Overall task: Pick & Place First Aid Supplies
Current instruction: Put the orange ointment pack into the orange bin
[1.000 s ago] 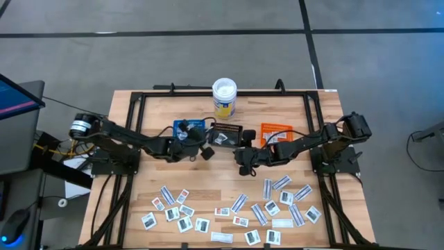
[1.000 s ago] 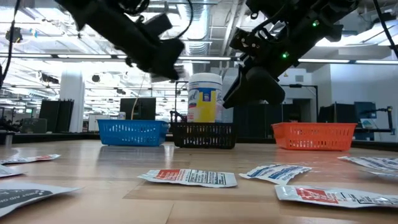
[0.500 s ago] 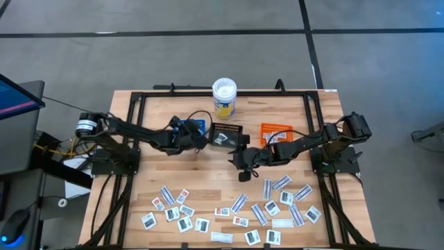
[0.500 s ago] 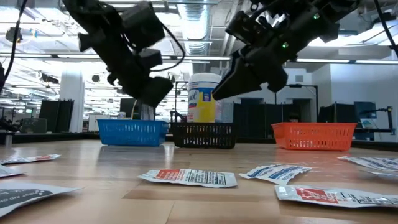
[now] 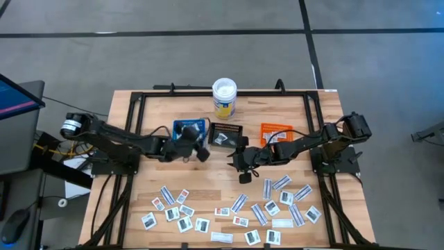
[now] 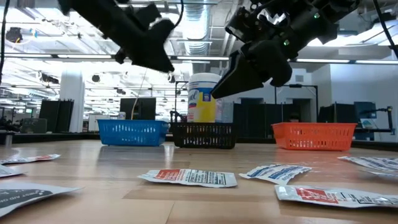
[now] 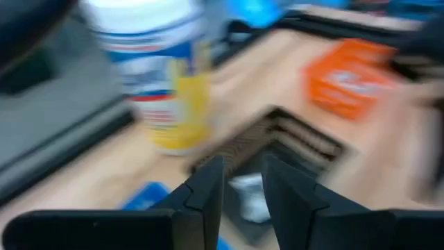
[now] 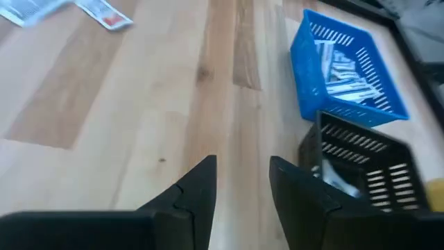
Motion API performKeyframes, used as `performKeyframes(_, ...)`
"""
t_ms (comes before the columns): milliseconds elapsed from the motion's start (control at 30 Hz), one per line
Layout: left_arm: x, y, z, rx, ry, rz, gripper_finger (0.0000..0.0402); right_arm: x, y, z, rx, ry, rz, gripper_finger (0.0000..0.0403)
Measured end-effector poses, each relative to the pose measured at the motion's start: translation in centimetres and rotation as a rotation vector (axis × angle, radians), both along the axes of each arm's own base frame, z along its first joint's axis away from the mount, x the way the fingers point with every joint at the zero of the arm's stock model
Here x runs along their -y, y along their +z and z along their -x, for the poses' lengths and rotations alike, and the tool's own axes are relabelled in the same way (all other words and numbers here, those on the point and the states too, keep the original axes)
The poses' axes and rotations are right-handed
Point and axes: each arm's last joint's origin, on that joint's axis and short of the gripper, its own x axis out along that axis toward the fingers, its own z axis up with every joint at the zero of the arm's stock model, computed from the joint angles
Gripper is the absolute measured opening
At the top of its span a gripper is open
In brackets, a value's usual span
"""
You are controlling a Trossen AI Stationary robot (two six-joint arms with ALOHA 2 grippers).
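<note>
Though overhead hides them, packets (image 8: 340, 66) fill blue tray (image 8: 361, 97).

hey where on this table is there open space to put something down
Bare wood runs between the row of trays, blue, black, orange, and the scattered packets, though both grippers, left and right, hang over it. Either side of the tub is also free. The near edge is crowded.

A white-lidded tub (image 5: 224, 98) with a yellow label stands upright at the far edge of the wooden surface (image 5: 208, 187), beyond both tools. Three small baskets sit in a row nearer: the blue one (image 5: 189, 128) beside the left tool, the black one (image 5: 226, 133) between the tools, the orange one (image 5: 275, 130) behind the right tool. A dark metal frame (image 5: 135, 104) borders the surface.
</note>
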Motion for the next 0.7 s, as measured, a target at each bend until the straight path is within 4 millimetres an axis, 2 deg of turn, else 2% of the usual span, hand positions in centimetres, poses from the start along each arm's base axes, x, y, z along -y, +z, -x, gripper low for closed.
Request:
performKeyframes(133, 2.4, -0.1, 0.1, -0.007, -0.214, 0.08, 0.0091, -0.3, 0.0, 0.0, -0.004, 0.057, -0.109, 0.0127)
performKeyframes(300, 5.7, -2.0, -0.3, -0.094, -0.413, 0.118, 0.0086, -0.7, -0.1, -0.2, -0.003, 0.152, -0.183, 0.0127)
performKeyframes(500, 8.7, -4.4, -0.6, -0.18, -0.524, 0.128, 0.0085, -1.4, 0.3, -0.3, 0.031, 0.238, -0.236, 0.0127)
performKeyframes(700, 10.2, -5.8, -1.5, -0.146, -0.555, 0.15, 0.0085, -2.2, 0.3, -0.1, 0.018, 0.334, -0.29, 0.0127)
